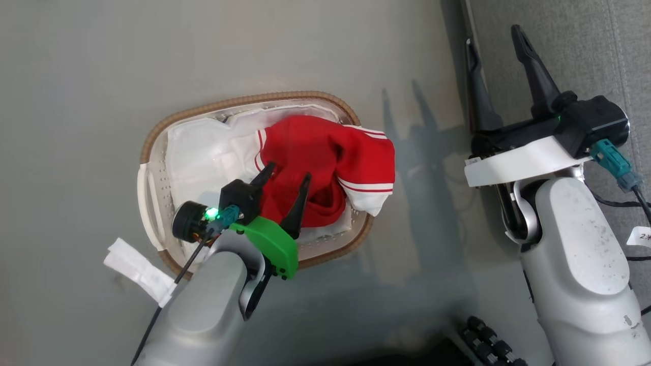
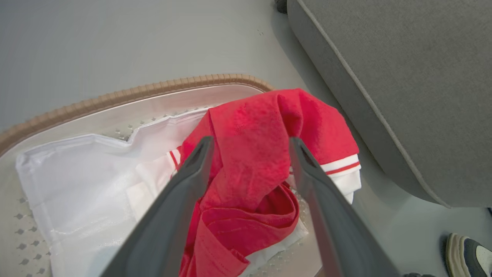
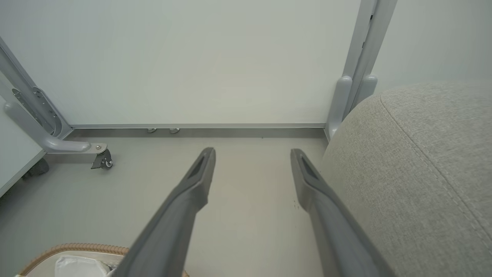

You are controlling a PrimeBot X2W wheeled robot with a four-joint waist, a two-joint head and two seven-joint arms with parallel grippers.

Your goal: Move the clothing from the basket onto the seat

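Note:
The red clothing (image 1: 315,157) with white stripes lies bunched in the right half of the basket (image 1: 152,152), one white-cuffed end draped over the brown rim. In the left wrist view the clothing (image 2: 253,154) fills the gap between the fingers. My left gripper (image 1: 288,171) hangs open just above the red fabric, its fingers spread either side of a fold, not closed on it. My right gripper (image 1: 496,38) is open and holds nothing, raised beside the grey seat (image 1: 574,46). The seat (image 3: 423,173) lies right of the right gripper (image 3: 251,156).
The white cloth liner (image 1: 203,147) covers the basket's left half. A white tag (image 1: 137,269) hangs on the left arm's cable. A wall panel and a castor leg (image 3: 102,161) stand ahead of the right arm. A person's shoe (image 2: 469,254) rests near the seat.

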